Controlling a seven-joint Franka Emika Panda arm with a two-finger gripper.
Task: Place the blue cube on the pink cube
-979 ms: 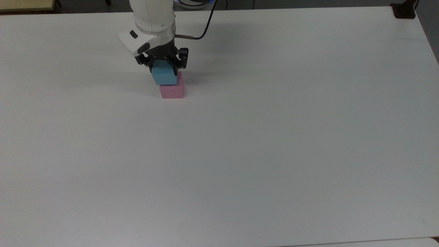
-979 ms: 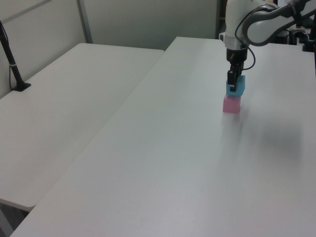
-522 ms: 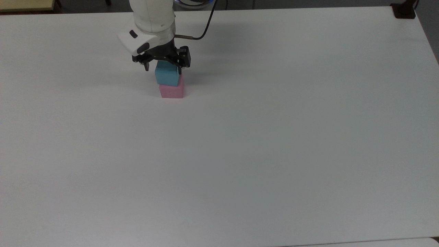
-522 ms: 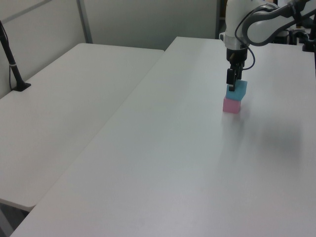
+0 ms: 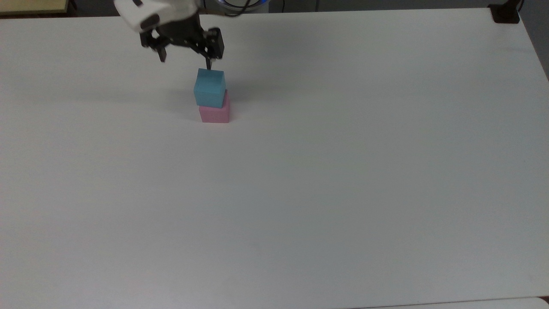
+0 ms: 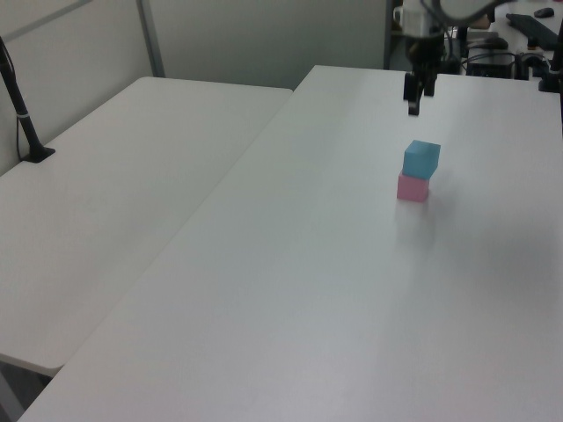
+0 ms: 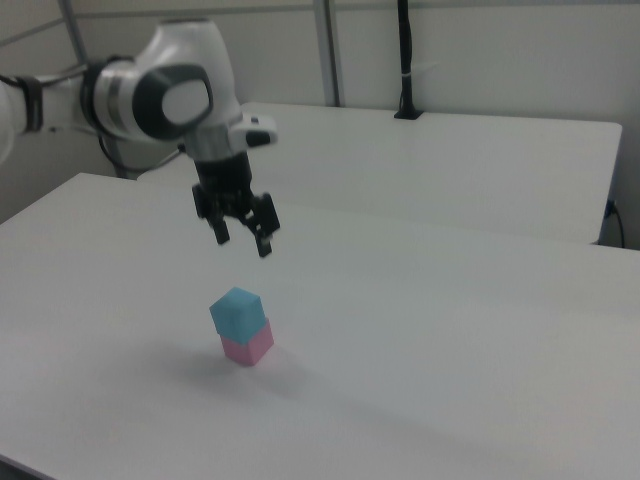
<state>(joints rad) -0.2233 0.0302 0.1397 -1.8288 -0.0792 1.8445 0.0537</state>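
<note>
Even, bright overhead light, soft faint shadows on the white table point(image 5: 343, 171), slight softness throughout.

A broad white counter point(image 5: 343, 171) lay beneath the tool point(image 5: 185, 60). Beside it, away from the tool, stood a second white counter point(image 6: 123, 202) bearing a black post point(image 6: 22, 114).

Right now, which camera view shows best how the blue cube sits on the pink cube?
The right view: the blue cube rests on the pink cube, turned slightly, with both tops and sides visible. The top view shows the stack from above. The left view shows it far away.
</note>
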